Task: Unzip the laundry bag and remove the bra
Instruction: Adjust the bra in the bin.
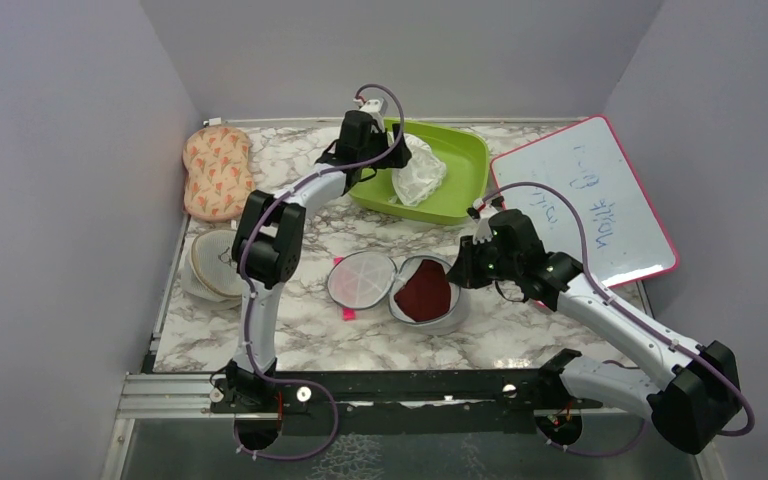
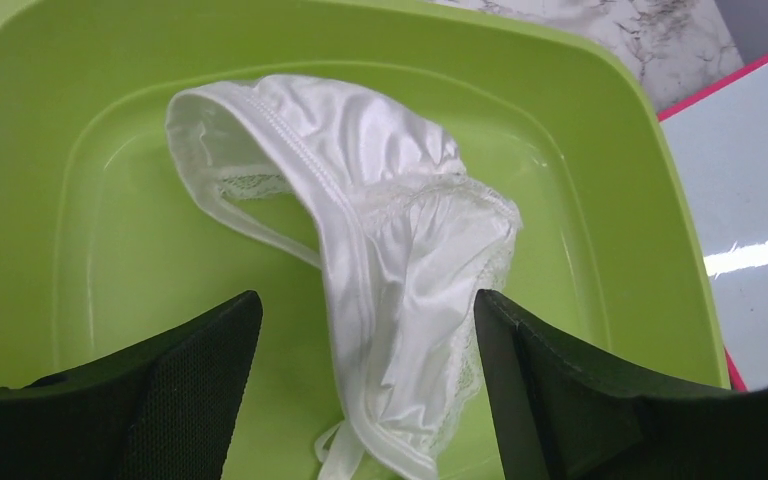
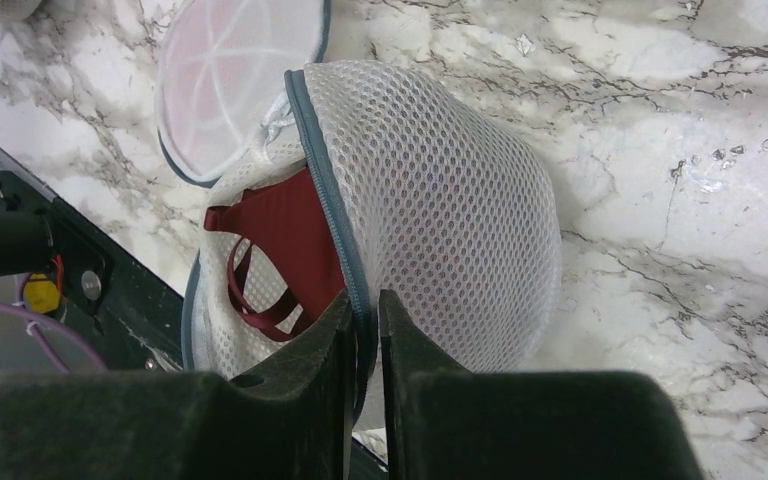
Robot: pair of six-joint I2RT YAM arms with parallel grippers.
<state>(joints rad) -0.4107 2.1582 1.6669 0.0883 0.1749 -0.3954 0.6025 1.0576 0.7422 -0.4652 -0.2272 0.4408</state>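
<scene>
- Your right gripper [image 3: 363, 300] is clamped on the dark zip rim of the laundry bag [image 3: 440, 200], which lies unzipped at mid-table.
- The red bra [image 3: 290, 240] sits inside the bag's open half.
- Your left gripper [image 2: 365, 297] hangs with its jaws apart above a white satin garment [image 2: 380, 200] in the green tray [image 2: 60, 150].

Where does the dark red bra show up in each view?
Top external: dark red bra at centre, inside the open laundry bag.
Left wrist: not in it.
Right wrist: left of centre, in the bag's mouth.
Shared landmark: the marble table.
</scene>
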